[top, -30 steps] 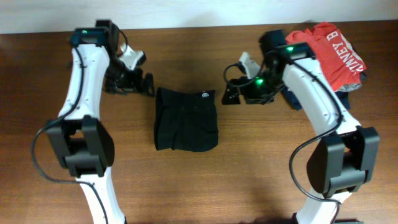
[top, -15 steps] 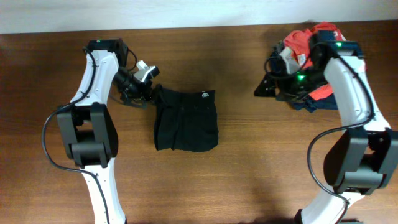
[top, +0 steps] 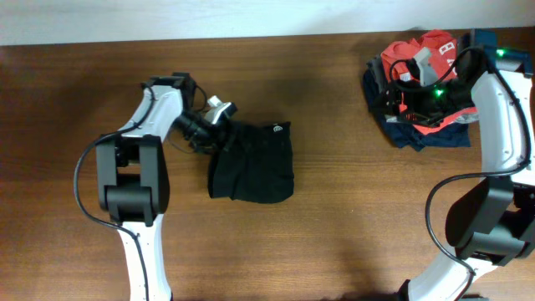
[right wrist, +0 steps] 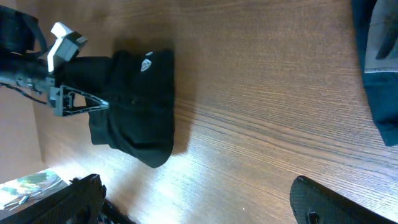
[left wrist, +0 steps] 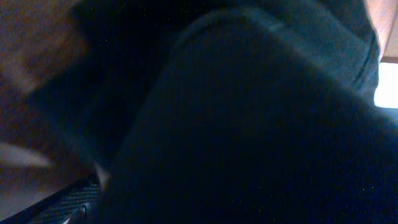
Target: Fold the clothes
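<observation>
The black T-shirt (top: 251,163) lies folded in a rough rectangle at mid-table, its tiny white logo (top: 277,128) at the top right corner. It also shows in the right wrist view (right wrist: 134,99). My left gripper (top: 222,134) is open and pressed into the shirt's upper left edge. In the left wrist view black fabric (left wrist: 249,124) fills nearly the whole frame, and only one finger pad shows at the lower left. My right gripper (top: 394,90) is wide open and empty (right wrist: 208,205), hovering at the left edge of the clothes pile, far from the shirt.
A pile of clothes sits at the back right: a red-orange shirt with white lettering (top: 435,50) on navy and grey garments (top: 418,135), whose edge shows in the right wrist view (right wrist: 379,74). The brown wooden table (top: 334,217) runs to a pale wall at the back.
My left gripper has moved right and down onto the black shirt's upper left edge. My right arm has swung back to the right, over the clothes pile. The shirt has barely shifted.
</observation>
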Controlling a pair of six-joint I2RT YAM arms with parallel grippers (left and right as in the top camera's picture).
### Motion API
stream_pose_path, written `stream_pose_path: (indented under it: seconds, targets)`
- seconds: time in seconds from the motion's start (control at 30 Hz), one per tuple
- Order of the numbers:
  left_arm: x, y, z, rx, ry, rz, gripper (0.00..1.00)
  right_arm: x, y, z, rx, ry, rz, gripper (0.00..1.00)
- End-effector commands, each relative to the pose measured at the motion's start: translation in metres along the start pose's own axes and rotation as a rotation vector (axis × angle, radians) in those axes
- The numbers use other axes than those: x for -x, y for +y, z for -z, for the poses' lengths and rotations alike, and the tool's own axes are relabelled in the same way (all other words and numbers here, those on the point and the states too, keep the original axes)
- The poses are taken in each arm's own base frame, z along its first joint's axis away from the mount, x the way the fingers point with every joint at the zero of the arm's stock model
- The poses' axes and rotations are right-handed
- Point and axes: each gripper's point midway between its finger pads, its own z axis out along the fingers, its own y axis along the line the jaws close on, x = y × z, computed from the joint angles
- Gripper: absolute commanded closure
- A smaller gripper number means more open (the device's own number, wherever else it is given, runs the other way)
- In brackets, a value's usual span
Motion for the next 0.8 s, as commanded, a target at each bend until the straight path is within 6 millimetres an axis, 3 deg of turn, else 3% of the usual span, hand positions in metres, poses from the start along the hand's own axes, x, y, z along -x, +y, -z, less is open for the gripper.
stream_pose_path:
  seconds: [0.0, 0.07, 0.2, 0.33, 0.43, 0.57, 0.77]
  targets:
    - [0.007, -0.018, -0.020, -0.041, 0.000, 0.011, 0.03, 0.016, 0.014, 0.034, 0.001, -0.094, 0.052, 0.01]
    - [0.013, -0.024, -0.027, -0.034, -0.003, 0.006, 0.10, 0.023, 0.017, 0.055, -0.013, -0.139, 0.058, 0.05]
    - [0.017, -0.036, -0.045, 0.005, 0.014, -0.007, 0.54, 0.037, 0.030, 0.109, -0.053, -0.262, 0.088, 0.07]
    - [0.016, -0.041, -0.063, 0.092, 0.055, -0.034, 0.80, 0.040, 0.047, 0.168, -0.106, -0.398, 0.127, 0.07]
    - [0.017, -0.049, -0.072, 0.104, 0.062, -0.054, 0.95, 0.033, 0.056, 0.201, -0.140, -0.470, 0.134, 0.08]
    - [0.021, -0.056, -0.079, 0.106, 0.053, -0.065, 0.99, 0.026, 0.057, 0.225, -0.177, -0.538, 0.103, 0.11]
    - [0.036, -0.051, -0.076, 0.113, -0.012, 0.018, 0.99, 0.027, 0.060, 0.221, -0.170, -0.526, 0.109, 0.11]
